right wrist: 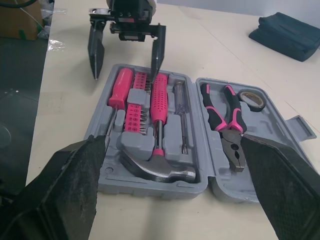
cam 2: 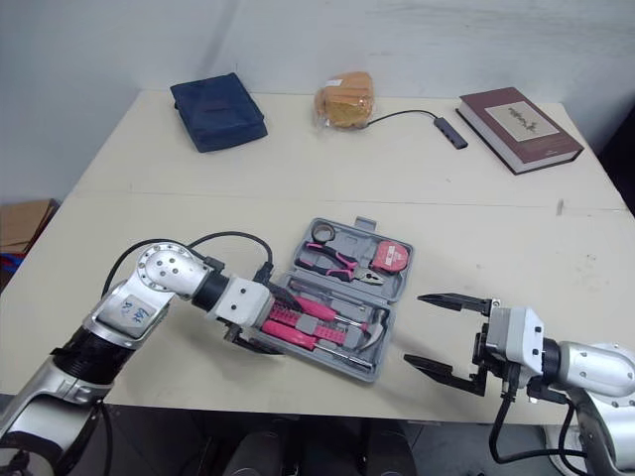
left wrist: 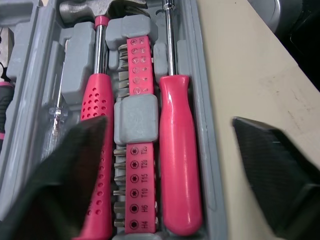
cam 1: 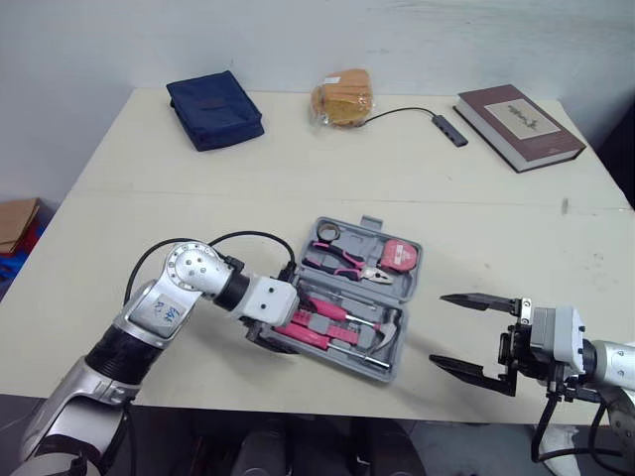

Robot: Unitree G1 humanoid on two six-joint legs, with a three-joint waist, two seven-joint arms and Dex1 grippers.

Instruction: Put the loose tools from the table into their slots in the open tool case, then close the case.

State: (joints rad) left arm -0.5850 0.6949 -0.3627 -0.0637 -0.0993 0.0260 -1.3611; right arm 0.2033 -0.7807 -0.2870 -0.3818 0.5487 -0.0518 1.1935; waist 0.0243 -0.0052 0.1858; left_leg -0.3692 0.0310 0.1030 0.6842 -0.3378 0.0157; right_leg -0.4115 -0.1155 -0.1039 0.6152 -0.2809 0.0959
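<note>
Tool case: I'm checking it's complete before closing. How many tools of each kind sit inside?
Hammer: 1
Pliers: 1
Pink screwdriver and clear screwdriver: 2
Bit rack: 1
Tape measure: 1
Tape roll: 1
Total: 7

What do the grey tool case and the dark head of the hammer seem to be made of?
The grey tool case looks like moulded matt plastic: dull surface, shaped slots. The dark head of the hammer seems polished metal, as it shows bright reflections.
</note>
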